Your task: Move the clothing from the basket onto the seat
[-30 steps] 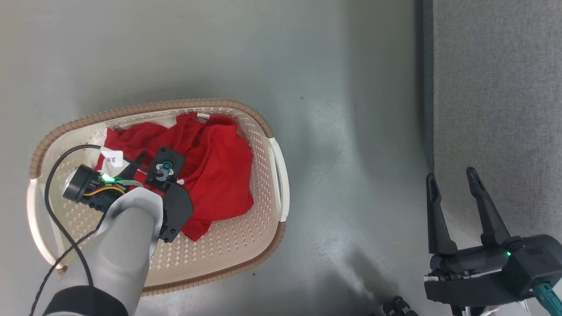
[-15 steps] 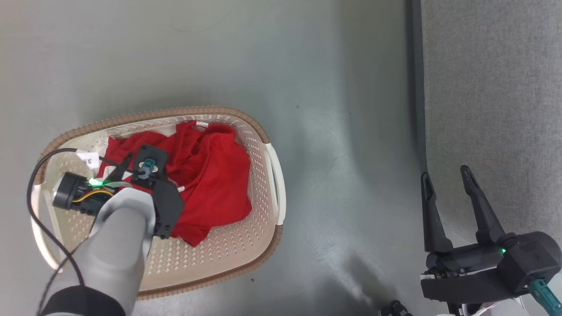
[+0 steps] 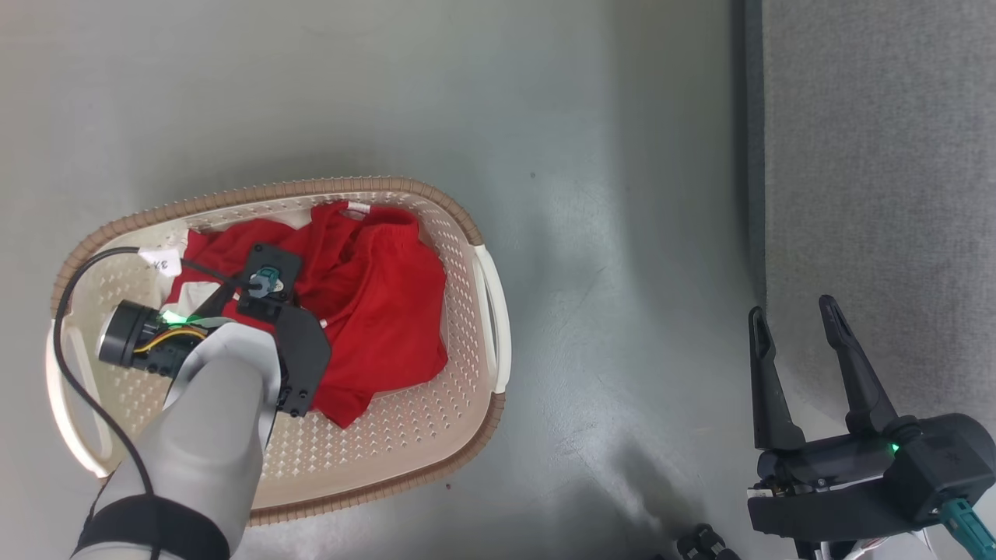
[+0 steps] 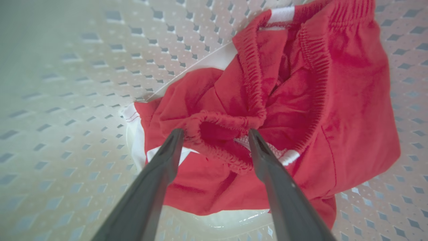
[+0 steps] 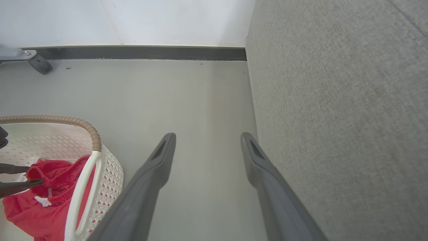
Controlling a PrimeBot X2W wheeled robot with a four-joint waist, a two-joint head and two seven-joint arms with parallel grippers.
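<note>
We see the clothing (image 3: 381, 311), crumpled bright red with white trim and a gathered elastic band. It is heaped inside the basket (image 3: 405, 443), lying along the basket's length with the waistband toward its far wall. Our left gripper (image 4: 214, 132) straddles a fold, fingers spread. Our right gripper (image 3: 792, 309) hangs released, well apart from the basket, by the seat (image 3: 879, 194).

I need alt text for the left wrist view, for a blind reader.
The left end effector, its two dark fingers open, straddles a gathered elastic fold of the red clothing, which lies crumpled in the cream perforated basket. White trim shows at some fabric edges.
</note>
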